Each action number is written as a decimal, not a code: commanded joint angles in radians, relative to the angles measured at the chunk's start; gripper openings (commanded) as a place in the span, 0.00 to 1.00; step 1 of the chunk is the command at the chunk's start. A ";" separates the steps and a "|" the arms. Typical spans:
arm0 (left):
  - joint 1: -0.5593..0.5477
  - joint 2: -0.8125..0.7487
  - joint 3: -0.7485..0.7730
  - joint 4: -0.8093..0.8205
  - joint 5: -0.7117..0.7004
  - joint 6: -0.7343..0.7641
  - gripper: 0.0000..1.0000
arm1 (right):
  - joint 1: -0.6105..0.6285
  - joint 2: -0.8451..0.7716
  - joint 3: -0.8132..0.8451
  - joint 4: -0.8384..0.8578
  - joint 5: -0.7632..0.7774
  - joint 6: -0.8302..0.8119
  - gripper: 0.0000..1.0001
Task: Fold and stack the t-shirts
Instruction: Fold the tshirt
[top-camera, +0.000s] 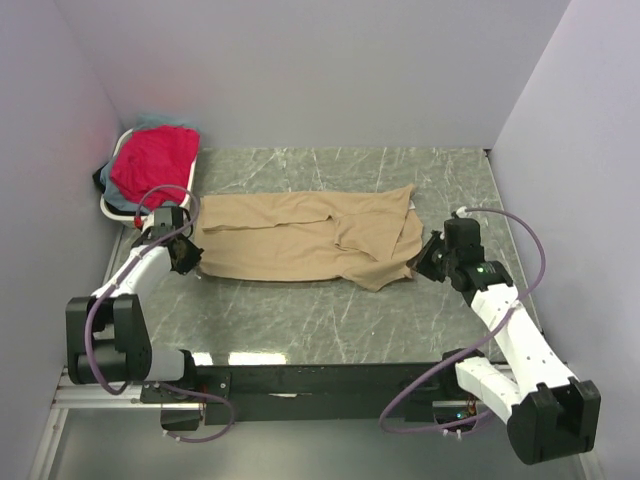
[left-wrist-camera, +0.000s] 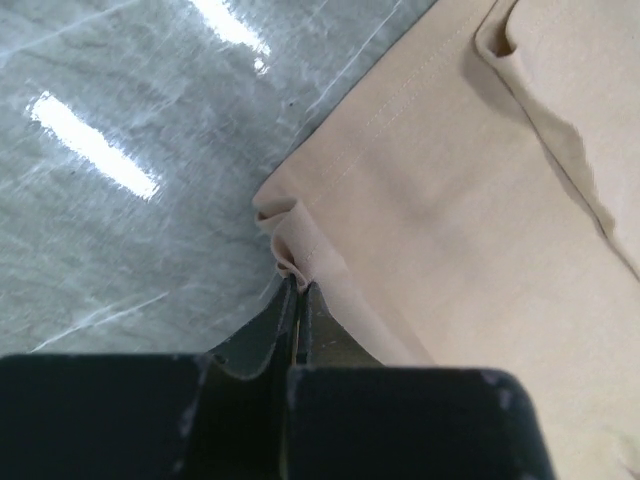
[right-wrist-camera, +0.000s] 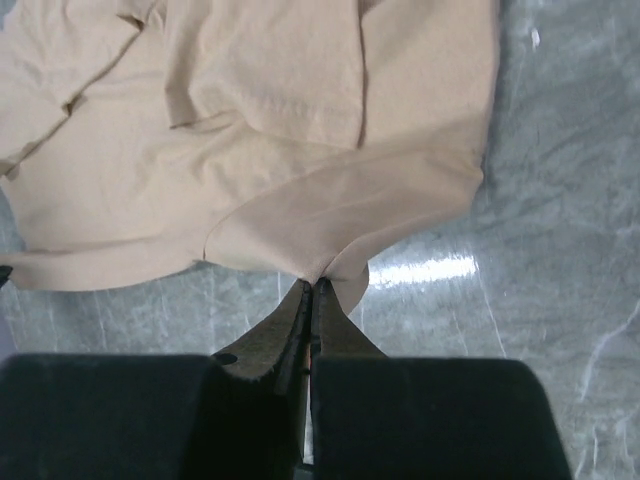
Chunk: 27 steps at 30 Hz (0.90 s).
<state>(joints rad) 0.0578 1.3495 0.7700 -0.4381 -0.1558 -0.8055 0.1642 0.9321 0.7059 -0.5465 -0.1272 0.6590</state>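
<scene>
Tan pair of cloth trousers lies spread lengthwise across the middle of the grey-green marbled table (top-camera: 330, 320). It is mostly flat, with wrinkles and a layer folded over itself toward its right end.

The left gripper (top-camera: 183, 256) sits low at the trousers' left edge. In the left wrist view its two dark fingers are pressed together on a small bunched corner of the hem (left-wrist-camera: 290, 245), which puckers just above the tips. Bare table shows to the left of the corner.

The right gripper (top-camera: 420, 262) is at the trousers' opposite end, near the lower right corner. From the right wrist view its fingers are likewise closed tight, pinching a pointed tuck of the trousers' edge (right-wrist-camera: 330, 265). The cloth fans out and away from that pinch, and a layer (right-wrist-camera: 270, 80) lies folded on top farther off.

At the far left corner of the table stands a white oval plastic basket (top-camera: 112, 208), close to the tan trousers. A bright red-pink t-shirt (top-camera: 155, 160) is heaped in it, and pale blue-grey cloth (top-camera: 152, 121) peeks out behind.
</scene>
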 joint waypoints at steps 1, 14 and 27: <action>0.002 0.045 0.077 0.018 -0.022 0.017 0.01 | -0.023 0.051 0.084 0.080 -0.020 -0.042 0.00; 0.002 0.239 0.254 0.022 -0.034 0.025 0.01 | -0.095 0.296 0.239 0.135 -0.071 -0.093 0.00; 0.004 0.434 0.400 0.039 -0.025 0.037 0.01 | -0.135 0.574 0.408 0.183 -0.120 -0.105 0.00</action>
<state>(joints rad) 0.0578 1.7424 1.1110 -0.4278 -0.1627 -0.7944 0.0425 1.4483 1.0378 -0.4160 -0.2302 0.5716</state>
